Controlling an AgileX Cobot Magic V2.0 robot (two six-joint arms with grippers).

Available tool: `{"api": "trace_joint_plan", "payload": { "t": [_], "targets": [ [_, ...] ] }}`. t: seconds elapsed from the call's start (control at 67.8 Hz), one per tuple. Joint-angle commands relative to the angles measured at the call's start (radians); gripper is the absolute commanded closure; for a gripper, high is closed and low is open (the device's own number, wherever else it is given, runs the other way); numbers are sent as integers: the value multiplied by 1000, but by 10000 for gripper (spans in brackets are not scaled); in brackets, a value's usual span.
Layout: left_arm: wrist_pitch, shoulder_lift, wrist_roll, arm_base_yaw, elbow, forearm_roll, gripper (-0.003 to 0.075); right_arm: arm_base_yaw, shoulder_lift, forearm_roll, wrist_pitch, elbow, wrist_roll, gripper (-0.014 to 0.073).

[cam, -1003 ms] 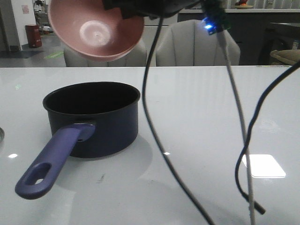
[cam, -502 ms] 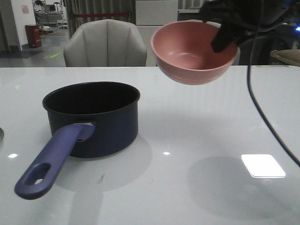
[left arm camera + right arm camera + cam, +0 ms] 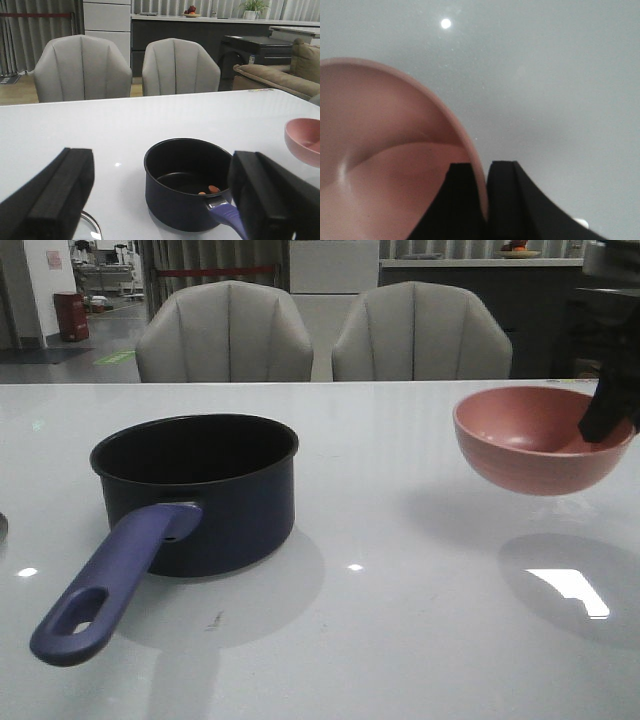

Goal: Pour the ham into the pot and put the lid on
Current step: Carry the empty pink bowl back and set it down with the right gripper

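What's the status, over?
Right gripper clamps pink bowl rim, above table. Left gripper open, empty. Ham in pot. Lid edge barely visible.

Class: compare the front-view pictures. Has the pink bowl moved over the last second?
Yes. The pink bowl has travelled rightward and down, from above the pot, which has stayed put, to low over the table on its right.

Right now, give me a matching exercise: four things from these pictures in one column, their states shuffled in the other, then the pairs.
1. pot
2. bowl
3. left gripper
4. lid

A. open, holding nothing
B. on the table, only its rim edge showing
C. held above the table by the right gripper
D. standing on the table with ham inside

Pairs: 1-D, 2-C, 3-A, 4-B
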Motion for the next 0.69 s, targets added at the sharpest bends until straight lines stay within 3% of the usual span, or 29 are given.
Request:
{"api": "trace_joint_plan", "payload": {
  "t": [0.0,0.192,0.428,0.679],
  "targets": [
    [-79,14,-3,-9,-26,-7,137,-6,1,22,-24,-28,-1,454],
    [-79,14,-3,-9,-26,-7,137,-15,64,21,-31,-31,-1,421],
    [-79,14,-3,-9,-26,-7,137,-17,72,4,-35,-50,-43,146],
    [-79,14,-3,-9,-26,-7,137,4,-124,15,-24,-74,-177,132]
  ]
}}
